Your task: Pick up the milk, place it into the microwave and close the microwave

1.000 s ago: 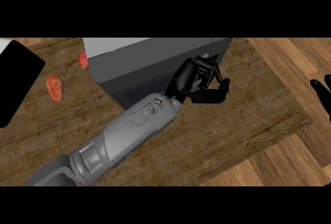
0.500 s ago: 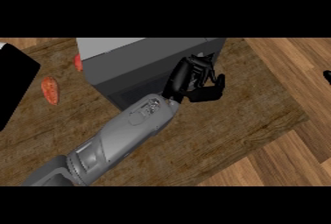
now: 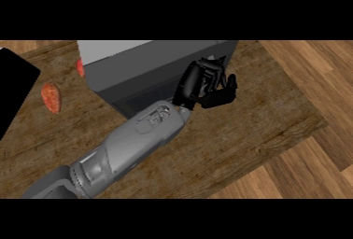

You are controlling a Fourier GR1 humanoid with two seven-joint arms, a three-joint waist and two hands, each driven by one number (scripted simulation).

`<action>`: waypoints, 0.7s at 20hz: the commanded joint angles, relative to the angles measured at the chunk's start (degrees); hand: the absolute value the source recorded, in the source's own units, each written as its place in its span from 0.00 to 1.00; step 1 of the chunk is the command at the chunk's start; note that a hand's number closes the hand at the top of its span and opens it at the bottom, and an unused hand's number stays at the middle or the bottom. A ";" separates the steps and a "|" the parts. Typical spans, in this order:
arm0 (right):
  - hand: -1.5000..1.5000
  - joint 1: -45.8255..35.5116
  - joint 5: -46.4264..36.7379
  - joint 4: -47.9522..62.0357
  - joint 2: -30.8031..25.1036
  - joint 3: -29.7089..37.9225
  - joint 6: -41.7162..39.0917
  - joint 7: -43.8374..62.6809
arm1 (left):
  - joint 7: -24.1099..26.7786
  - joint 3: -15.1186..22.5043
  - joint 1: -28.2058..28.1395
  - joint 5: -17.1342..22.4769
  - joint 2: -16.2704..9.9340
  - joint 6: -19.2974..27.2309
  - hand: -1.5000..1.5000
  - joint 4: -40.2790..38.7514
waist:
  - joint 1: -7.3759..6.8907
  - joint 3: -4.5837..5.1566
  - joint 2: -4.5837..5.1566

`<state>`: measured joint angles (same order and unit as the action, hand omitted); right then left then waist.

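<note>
Locating the milk: no carton shows; whether it sits inside the microwave or behind the hand cannot be told.
Left hand: black left hand (image 3: 212, 88) at the front right corner of the boxy grey microwave (image 3: 151, 63), up against its dark front face.
Fingers: the fingers (image 3: 204, 74) are half bent and close together, with the thumb (image 3: 230, 85) spread away to the right; nothing shows between them.
Left forearm: smooth grey forearm (image 3: 131, 144) runs up from the lower left edge, crossing in front of the microwave's front.
Microwave: matte box with a paler grey top and a darker front, standing at the far side of the counter.
Counter: dark brown wood-grain counter top (image 3: 234, 135) with an angled right edge.
Red oblong: reddish-orange oblong object (image 3: 50, 97) lies on the counter, left of the microwave and apart from it.
Second red thing: small red shape (image 3: 80, 68) just beside the microwave's left wall, partly hidden.
Black slab: flat black panel (image 3: 15, 86) at the left edge.
Floor: lighter wooden floor planks (image 3: 310, 65) to the right of the counter.
</note>
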<state>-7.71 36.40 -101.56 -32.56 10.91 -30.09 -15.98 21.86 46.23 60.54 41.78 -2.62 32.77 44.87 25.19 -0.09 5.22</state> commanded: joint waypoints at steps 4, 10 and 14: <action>0.00 -1.58 2.32 0.64 -1.29 0.83 -0.26 1.27 | -0.18 0.38 4.39 0.50 2.49 -0.31 1.00 -2.97 | 1.43 -0.14 1.08; 0.00 -2.16 3.84 1.37 -2.53 1.33 -0.90 2.30 | -0.25 0.44 4.95 1.45 2.47 0.98 1.00 -2.52 | 1.76 -0.20 0.81; 0.00 -2.83 5.62 1.62 -3.06 1.68 -1.17 2.95 | 0.22 0.81 4.38 1.98 2.46 1.23 1.00 -2.34 | 1.79 -0.13 0.87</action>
<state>-10.06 40.74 -100.26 -34.84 12.13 -30.98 -13.71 22.88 47.08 60.42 43.55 -3.20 35.78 45.68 25.94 -0.16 5.39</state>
